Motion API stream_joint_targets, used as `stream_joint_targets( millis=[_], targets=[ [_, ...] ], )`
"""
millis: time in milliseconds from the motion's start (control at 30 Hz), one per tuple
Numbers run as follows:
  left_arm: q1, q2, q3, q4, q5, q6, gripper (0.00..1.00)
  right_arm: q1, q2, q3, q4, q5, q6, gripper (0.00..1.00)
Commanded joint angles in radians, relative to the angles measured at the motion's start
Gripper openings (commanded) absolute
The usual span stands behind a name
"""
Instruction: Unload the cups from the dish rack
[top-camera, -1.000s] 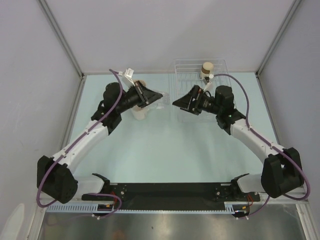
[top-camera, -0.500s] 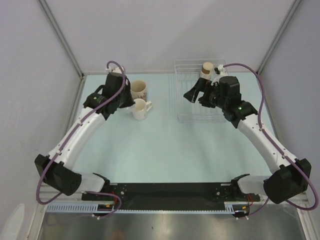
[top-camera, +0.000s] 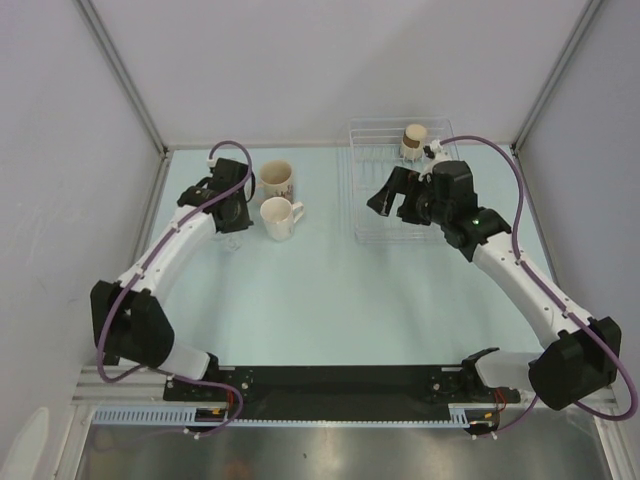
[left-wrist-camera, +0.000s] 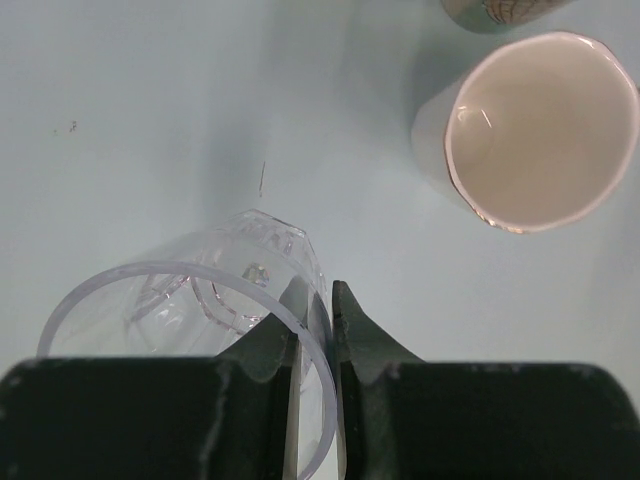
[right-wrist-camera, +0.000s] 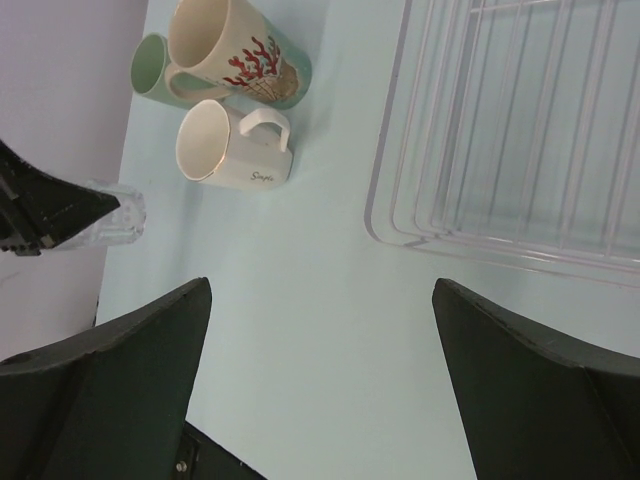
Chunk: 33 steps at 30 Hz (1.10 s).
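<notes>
Two claws are well apart over the pale table (top-camera: 320, 290). The left claw (left-wrist-camera: 318, 318) is clamped on the wall of a clear glass (left-wrist-camera: 190, 305), one finger inside the rim and one outside. The glass hangs directly under the claw, mouth up. Whether its base touches the table I cannot tell.

Just ahead of this claw and to its right stands a white mug (left-wrist-camera: 530, 125), upright with its handle on the side away from the claw. Past it is a cream mug (top-camera: 277, 180) printed with red coral, and a green cup (right-wrist-camera: 150, 65) sits tight to the left of that one.

The right claw (right-wrist-camera: 322, 290) has its fingers spread wide with nothing between them. It hovers at the left edge of the wire rack (right-wrist-camera: 395, 225), whose bars run ahead and to the claw's right; bare table lies below it. One tan cup (top-camera: 413, 140) with a brown top stands in the rack's far end, behind the claw and close beside the arm's wrist.
</notes>
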Motion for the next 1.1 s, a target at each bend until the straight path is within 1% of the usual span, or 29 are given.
stream_joint_targets(
  millis=[0, 200, 367, 633, 900, 1067],
  targets=[
    [0.033, 0.111, 0.057, 0.079, -0.002, 0.041, 0.00, 0.005, -0.044, -0.006, 0.005, 0.029, -0.030, 0.98],
    [0.048, 0.233, 0.074, 0.147, 0.001, 0.038, 0.01, 0.006, -0.050, -0.010, 0.004, 0.032, -0.038, 0.97],
    [0.068, 0.288, 0.106, 0.193, 0.017, 0.044, 0.00, 0.008, -0.054, -0.015, 0.001, 0.034, -0.048, 0.97],
    [0.120, 0.415, 0.204, 0.202, 0.049, 0.047, 0.01, 0.008, -0.038, 0.000, -0.015, 0.044, -0.061, 0.97],
    [0.123, 0.469, 0.204, 0.208, 0.058, 0.038, 0.01, 0.008, -0.010, 0.022, -0.028, 0.055, -0.068, 0.97],
    [0.123, 0.471, 0.188, 0.209, 0.055, 0.027, 0.00, 0.008, 0.005, 0.017, -0.021, 0.054, -0.065, 0.97]
  ],
)
